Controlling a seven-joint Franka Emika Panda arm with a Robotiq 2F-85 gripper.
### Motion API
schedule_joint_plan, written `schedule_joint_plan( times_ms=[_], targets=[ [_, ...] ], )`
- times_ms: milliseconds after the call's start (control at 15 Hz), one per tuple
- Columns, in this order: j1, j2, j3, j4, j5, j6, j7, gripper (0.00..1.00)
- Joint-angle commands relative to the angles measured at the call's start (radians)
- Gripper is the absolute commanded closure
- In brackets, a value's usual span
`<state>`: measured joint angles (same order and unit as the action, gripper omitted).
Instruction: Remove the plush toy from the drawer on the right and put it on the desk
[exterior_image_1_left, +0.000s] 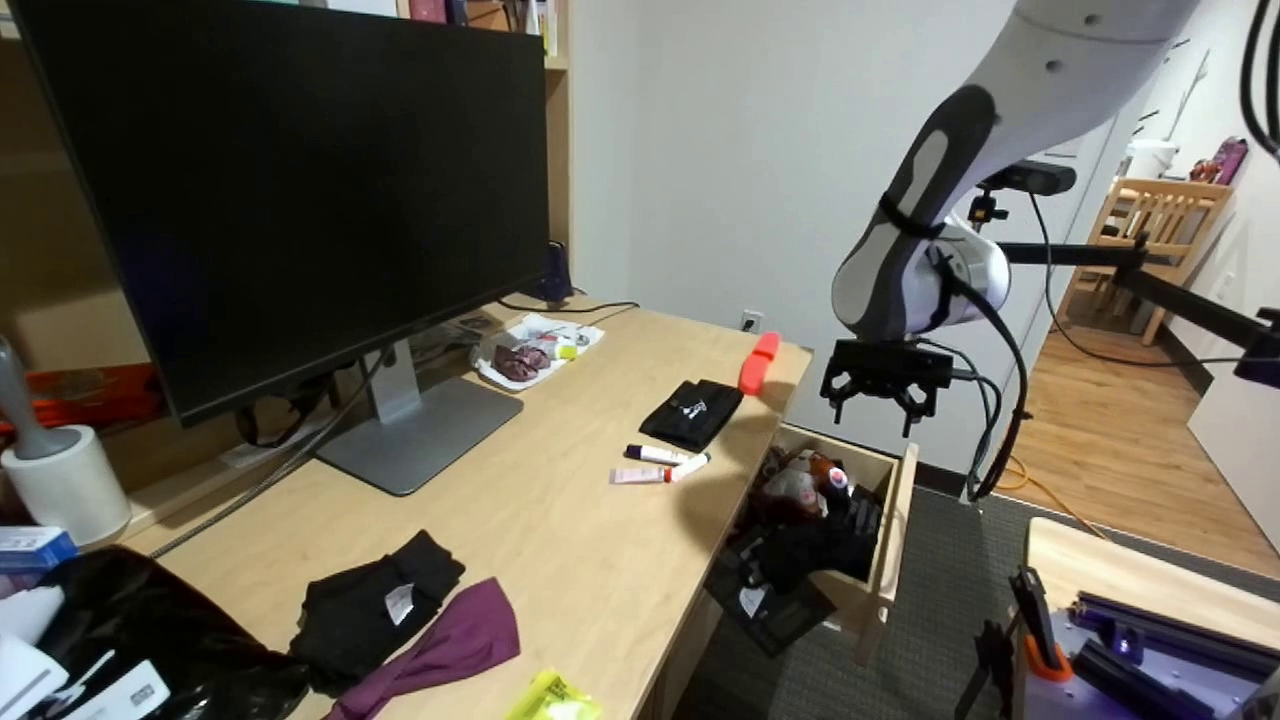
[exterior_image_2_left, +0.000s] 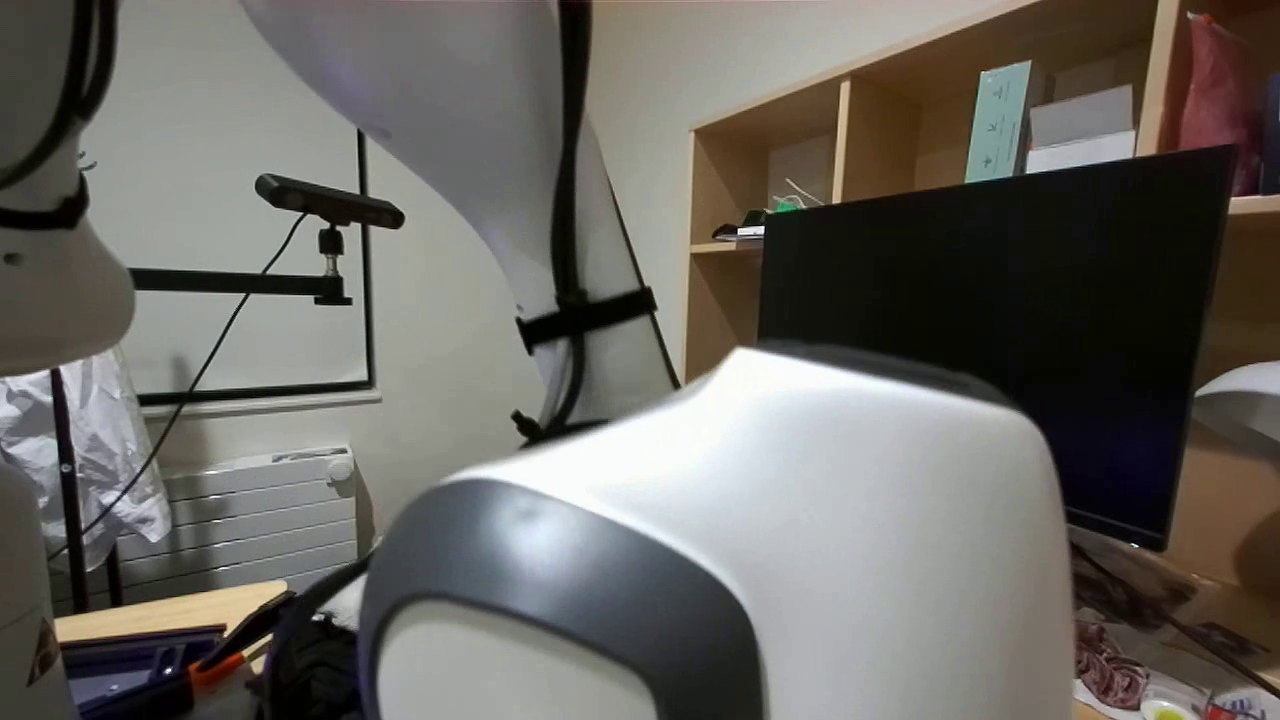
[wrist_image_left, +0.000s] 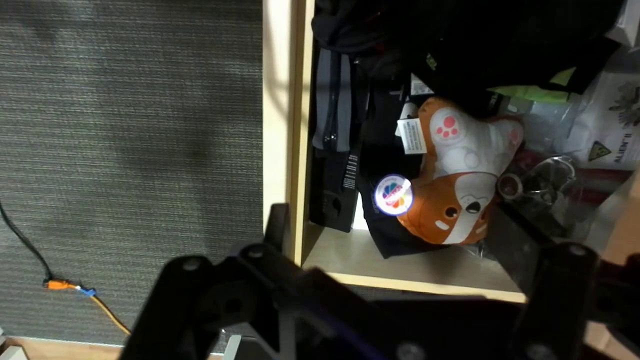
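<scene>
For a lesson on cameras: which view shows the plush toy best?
The wrist view: there the plush toy is large and mostly uncovered. In an exterior view it looks small in the drawer; in an exterior view dominated by the arm, it's unseen.

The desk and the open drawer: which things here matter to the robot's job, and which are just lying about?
For the job:
plush dog, to be taken out
drawer, pulled open
desk, where it goes
gripper, open and empty

Just lying on the desk:
purple cloth
black tagged cloth
small tubes
black pouch
</scene>
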<state>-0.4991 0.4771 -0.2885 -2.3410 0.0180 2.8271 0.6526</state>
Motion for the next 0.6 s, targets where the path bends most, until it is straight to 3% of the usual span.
schedule_joint_plan(
  times_ms=[0,267,333,533],
  targets=[
    [0.018,0.162,-0.036,0.124,0.116,0.027,-0.094,0.00],
    [0.009,0.288,-0.056,0.234,0.187,0.010,-0.131,0.00],
    [0.040,0.234,-0.071,0.178,0.198,0.006,-0.126,0.00],
    [0.036,0.293,-0.076,0.227,0.208,0.006,-0.131,0.00]
  ],
)
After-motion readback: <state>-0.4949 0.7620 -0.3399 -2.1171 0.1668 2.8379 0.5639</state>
